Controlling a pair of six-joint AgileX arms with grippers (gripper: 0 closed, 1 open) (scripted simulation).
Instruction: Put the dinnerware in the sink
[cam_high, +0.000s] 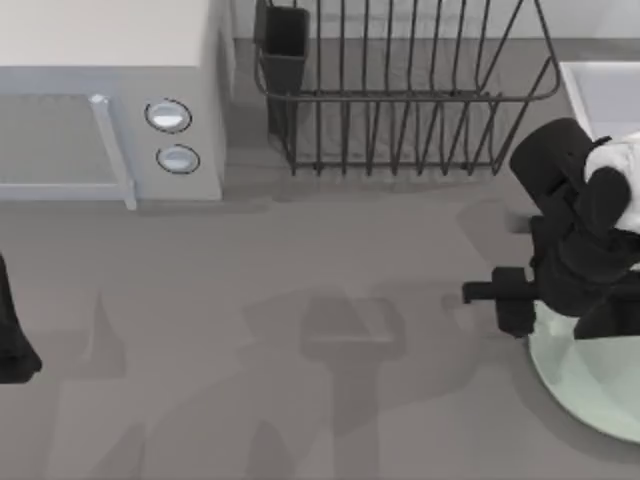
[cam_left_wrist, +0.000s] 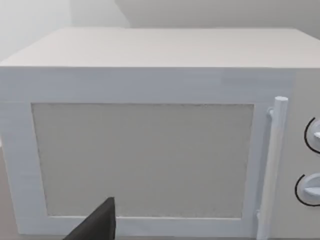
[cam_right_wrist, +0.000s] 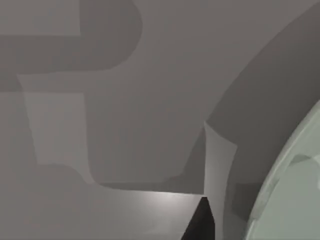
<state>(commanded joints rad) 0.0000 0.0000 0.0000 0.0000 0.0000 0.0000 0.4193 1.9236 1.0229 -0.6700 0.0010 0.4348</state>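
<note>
The round, glossy, pale mint-green plate (cam_high: 590, 385) is lying flat on the grey desk (cam_high: 300, 350) at its right side, near the white rectangular sink (cam_high: 600, 95), so the task is not far along. The right claw (cam_high: 500, 295) is hovering at the plate's rim; I cannot tell whether it is clenched. Lifting and placing seem left. The left arm (cam_high: 12, 330) is waiting at the left edge.

Mint plate (cam_high: 590, 385) flat, table's right edge; white sink (cam_high: 600, 90) behind
</note>
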